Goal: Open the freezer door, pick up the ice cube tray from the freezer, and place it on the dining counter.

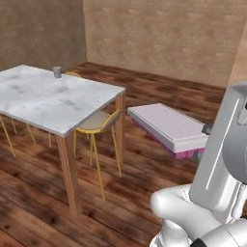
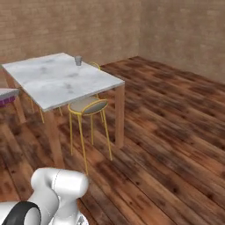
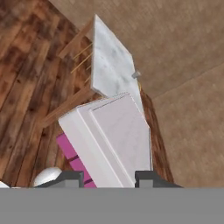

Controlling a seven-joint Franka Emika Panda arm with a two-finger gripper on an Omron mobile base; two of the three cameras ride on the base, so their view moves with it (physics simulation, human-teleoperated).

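My gripper [image 3: 108, 178] clamped on ice cube tray [image 1: 169, 126]; tray airborne in front of me, still short of dining counter [image 1: 48, 103]; pickup done; placing on counter left.

The arm [image 1: 217, 164] has glossy white casings, smoothly rounded and tubular, with light grey shading along the upper link. A rounded white elbow housing [image 2: 59, 186] bulges at a joint. Dark, near-black rings mark the joints at the base. The gripper [image 3: 107, 177] carries two small dark grey, square-cut finger tips [image 3: 68, 178].
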